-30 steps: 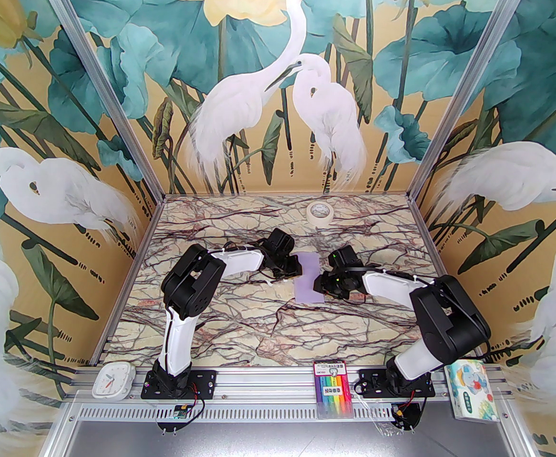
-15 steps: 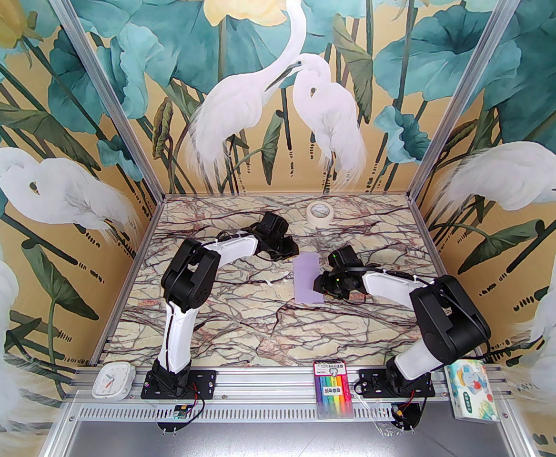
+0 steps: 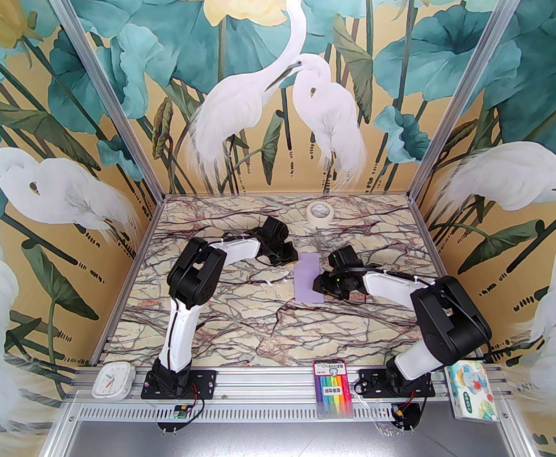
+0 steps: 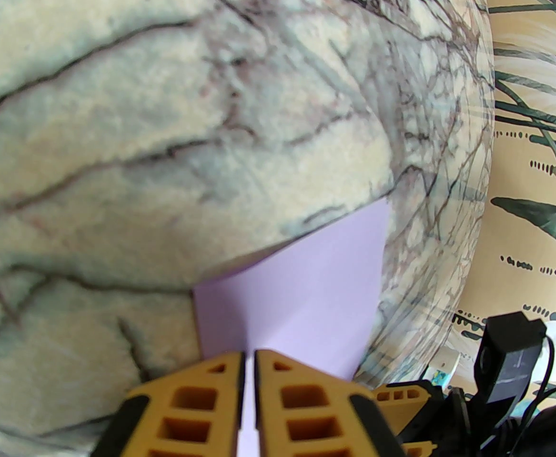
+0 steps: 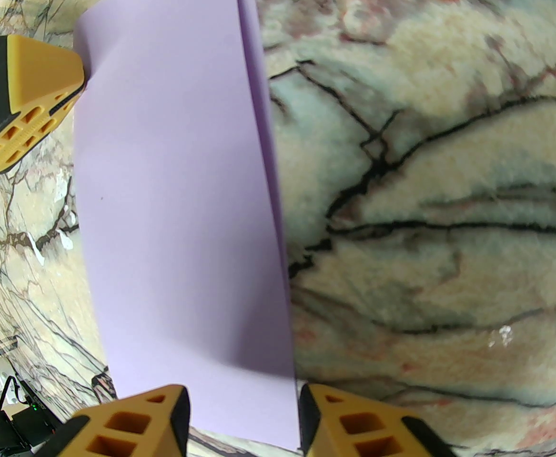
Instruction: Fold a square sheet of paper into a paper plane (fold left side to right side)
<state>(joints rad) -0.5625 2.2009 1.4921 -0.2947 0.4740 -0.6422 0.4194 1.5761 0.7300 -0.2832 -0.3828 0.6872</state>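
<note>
- Two end effectors flank the lavender paper sheet (image 3: 308, 279), lying 12-to-6 o'clock.
- Left end effector (image 4: 248, 352): closed, touching its 11 o'clock corner.
- Right end effector (image 5: 242, 393): open, at 4 o'clock.

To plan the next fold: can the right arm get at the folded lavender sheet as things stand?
Probably yes. The right tool hangs open at the near end of the folded sheet, nothing between them; the left tool, shut, sits away at its far corner.
</note>
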